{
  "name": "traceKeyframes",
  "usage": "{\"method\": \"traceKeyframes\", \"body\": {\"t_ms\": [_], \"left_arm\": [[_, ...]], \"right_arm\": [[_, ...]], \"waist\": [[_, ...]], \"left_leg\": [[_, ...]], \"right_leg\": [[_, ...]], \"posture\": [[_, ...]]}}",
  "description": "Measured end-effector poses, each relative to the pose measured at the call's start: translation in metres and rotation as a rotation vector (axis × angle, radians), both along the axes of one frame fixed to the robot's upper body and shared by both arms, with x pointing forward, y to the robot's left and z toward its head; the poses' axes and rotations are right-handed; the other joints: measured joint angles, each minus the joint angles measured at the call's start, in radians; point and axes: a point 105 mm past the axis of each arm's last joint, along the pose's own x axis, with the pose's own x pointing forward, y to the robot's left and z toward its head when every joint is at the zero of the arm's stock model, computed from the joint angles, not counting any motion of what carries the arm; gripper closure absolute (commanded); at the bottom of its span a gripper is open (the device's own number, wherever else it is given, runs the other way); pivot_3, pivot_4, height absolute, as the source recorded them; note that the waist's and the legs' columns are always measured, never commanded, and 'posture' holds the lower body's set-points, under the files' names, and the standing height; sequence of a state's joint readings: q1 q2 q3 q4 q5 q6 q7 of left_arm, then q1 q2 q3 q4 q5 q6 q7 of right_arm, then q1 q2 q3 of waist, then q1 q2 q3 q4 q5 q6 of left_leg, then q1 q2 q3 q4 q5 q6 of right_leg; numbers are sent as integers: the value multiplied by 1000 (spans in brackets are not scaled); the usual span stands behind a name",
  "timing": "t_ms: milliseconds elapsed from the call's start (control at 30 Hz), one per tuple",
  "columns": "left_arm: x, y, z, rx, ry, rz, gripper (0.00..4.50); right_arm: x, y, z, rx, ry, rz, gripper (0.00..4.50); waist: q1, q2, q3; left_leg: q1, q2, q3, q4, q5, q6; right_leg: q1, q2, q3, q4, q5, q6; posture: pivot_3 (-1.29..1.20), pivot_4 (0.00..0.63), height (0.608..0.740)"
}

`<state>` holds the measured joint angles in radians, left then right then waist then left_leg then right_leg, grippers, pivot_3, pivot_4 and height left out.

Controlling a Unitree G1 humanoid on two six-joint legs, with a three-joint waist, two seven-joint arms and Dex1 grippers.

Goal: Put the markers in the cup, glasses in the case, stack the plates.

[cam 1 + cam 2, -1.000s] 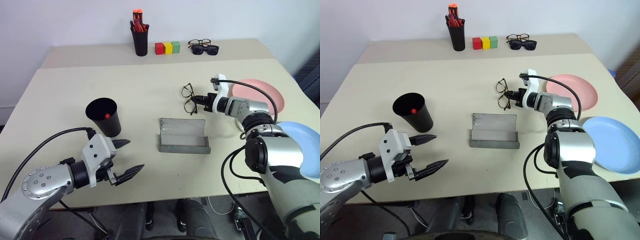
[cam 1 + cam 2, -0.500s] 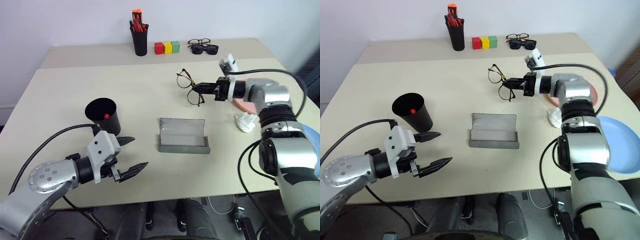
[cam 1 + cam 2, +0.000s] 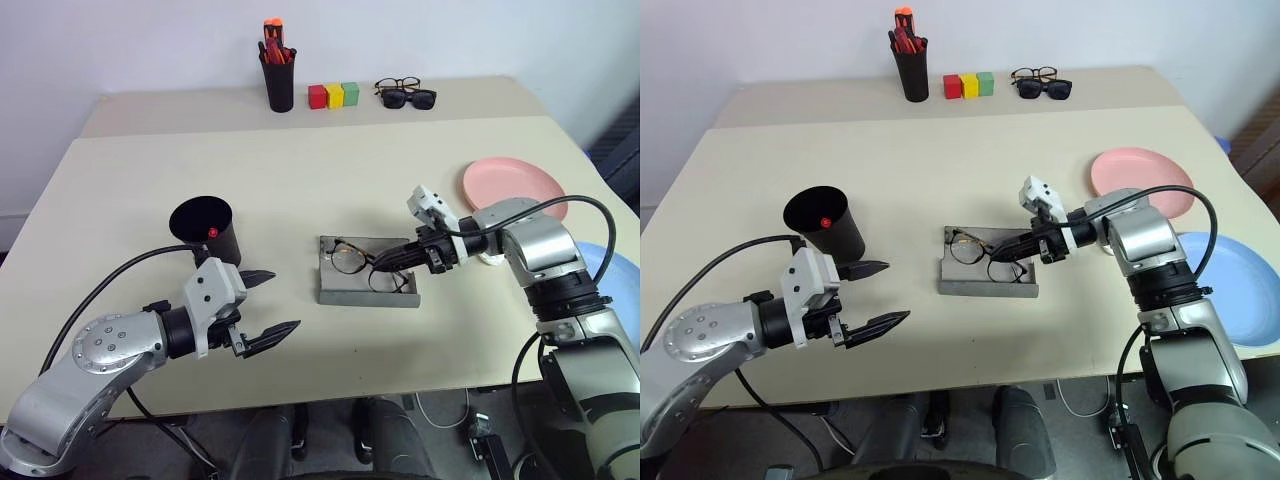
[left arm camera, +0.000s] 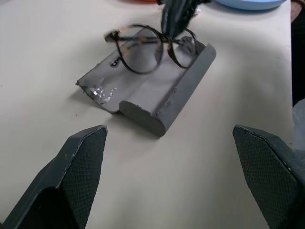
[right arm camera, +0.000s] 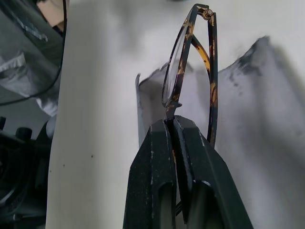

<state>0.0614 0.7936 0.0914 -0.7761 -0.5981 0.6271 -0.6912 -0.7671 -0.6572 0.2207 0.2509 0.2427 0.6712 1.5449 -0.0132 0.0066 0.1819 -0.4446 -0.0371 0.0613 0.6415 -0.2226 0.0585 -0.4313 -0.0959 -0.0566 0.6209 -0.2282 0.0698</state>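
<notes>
- The glasses [image 3: 978, 251] are pinched at the middle bridge by the right gripper [image 3: 1012, 250], whose two black fingers are pressed tight on the thin frame.
- The glasses are held just over the open grey case [image 3: 987, 276], which lies in the middle of the table [image 3: 940, 160].
- From the case, the right gripper comes in from 3 o'clock.
- To do this step well, the glasses should be lowered slowly until both lenses lie flat on the pale lining.
- The frame should be lined up with the long side of the case, so no arm sticks out over the edge.
- The fingers should be opened only when the glasses rest inside, and then drawn back gently, so the thin wire is not bent.
- The left gripper [image 3: 262, 310] is spread wide and holds nothing; it hangs near the case at about 8 o'clock.
- One black cup [image 3: 207, 233] is seen, at 9 o'clock from the case, with one red-capped marker [image 3: 214, 233] inside it.
- Two plates are counted: one pink plate [image 3: 1140, 180] and one blue plate [image 3: 1228, 300], both out toward 3 o'clock and not yet stacked.
- One case and three pairs of glasses are counted.
</notes>
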Motion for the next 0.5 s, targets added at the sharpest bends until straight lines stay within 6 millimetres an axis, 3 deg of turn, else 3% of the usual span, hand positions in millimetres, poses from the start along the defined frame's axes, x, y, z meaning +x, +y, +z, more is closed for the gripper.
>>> {"method": "traceKeyframes", "body": {"t_ms": [167,467,500], "left_arm": [[-1,1,-1,-1,2,5,179],[-1,1,-1,-1,-2,9,179],[-1,1,-1,-1,-2,8,179]], "right_arm": [[-4,4,-12,-48,-9,36,4464],[-8,-5,-26,-135,-12,64,60],[-8,-6,-27,-136,-8,58,60]], "waist": [[1,0,0],[2,0,0],[2,0,0]], "left_leg": [[0,0,0,0,0,0],[0,0,0,0,0,0],[0,0,0,0,0,0]], "right_leg": [[0,0,0,0,0,0],[0,0,0,0,0,0],[0,0,0,0,0,0]], "posture": [[0,150,740],[0,150,740],[0,150,740]]}}
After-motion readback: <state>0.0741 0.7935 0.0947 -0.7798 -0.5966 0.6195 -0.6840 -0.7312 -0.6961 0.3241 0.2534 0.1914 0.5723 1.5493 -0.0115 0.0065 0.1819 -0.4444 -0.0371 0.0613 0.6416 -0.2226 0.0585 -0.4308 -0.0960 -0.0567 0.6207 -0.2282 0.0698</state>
